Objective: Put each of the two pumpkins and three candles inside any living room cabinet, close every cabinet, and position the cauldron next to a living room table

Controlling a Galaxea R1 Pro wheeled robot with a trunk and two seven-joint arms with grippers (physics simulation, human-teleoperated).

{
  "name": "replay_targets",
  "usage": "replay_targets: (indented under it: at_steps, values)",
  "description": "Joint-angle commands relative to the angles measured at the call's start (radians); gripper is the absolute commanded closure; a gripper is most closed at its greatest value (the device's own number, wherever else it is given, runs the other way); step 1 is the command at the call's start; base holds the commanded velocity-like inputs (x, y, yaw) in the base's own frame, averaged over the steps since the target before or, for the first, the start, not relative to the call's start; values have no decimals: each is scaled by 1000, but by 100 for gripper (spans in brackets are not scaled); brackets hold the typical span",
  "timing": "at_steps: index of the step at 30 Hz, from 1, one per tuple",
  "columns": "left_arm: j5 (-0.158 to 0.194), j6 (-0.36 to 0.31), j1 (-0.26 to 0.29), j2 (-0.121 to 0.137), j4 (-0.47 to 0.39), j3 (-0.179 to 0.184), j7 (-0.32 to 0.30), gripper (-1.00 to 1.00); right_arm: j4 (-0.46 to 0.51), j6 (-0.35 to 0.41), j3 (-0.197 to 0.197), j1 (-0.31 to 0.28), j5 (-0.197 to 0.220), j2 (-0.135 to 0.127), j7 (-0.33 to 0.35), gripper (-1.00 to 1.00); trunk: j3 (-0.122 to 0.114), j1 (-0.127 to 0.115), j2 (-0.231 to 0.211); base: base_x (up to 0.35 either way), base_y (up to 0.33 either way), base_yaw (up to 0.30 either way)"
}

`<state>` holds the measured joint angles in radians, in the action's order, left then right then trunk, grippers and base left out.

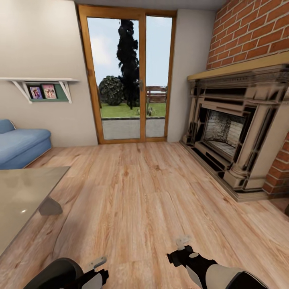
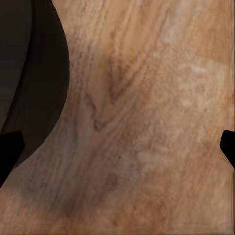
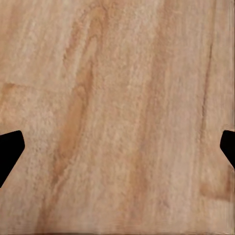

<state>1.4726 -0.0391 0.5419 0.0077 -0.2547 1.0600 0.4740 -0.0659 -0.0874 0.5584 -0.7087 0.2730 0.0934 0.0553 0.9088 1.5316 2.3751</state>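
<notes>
The table [image 1: 24, 196], with a glossy grey-beige top and a grey slab leg [image 1: 50, 206], stands at the left of the head view. My left gripper [image 1: 98, 271] and right gripper [image 1: 182, 249] hang low over the wooden floor at the bottom of that view. In the left wrist view the left gripper [image 2: 117, 152] is open, its black fingertips [image 2: 9, 152] far apart over bare planks. The right gripper [image 3: 117, 152] is open the same way, with nothing between its fingertips [image 3: 10, 152]. The pumpkins, candles and cabinet are out of view.
A blue sofa [image 1: 20, 146] sits behind the table under a wall shelf [image 1: 42, 82]. A glass door [image 1: 128, 76] fills the far wall. An ornate beige-and-black fireplace [image 1: 237, 132] in a brick wall lines the right. Wooden floor [image 1: 144, 192] stretches ahead. The dark rounded cauldron [image 2: 29, 73] lies beside the left gripper.
</notes>
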Motion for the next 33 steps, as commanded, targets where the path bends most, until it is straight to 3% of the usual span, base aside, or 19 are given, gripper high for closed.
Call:
replay_targets:
  at_steps: [1, 33]
  values:
    - [0, 0, 0, 0, 0, 0, 0, -100, 0, 0, 0, 0, 0, 0, 0, -100, -1, 0, 0, 0, 0, -244]
    - [0, 0, 0, 0, 0, 0, 0, -100, -3, -1, 0, 2, 0, 0, 0, -100, -21, 0, 0, 0, 0, -245]
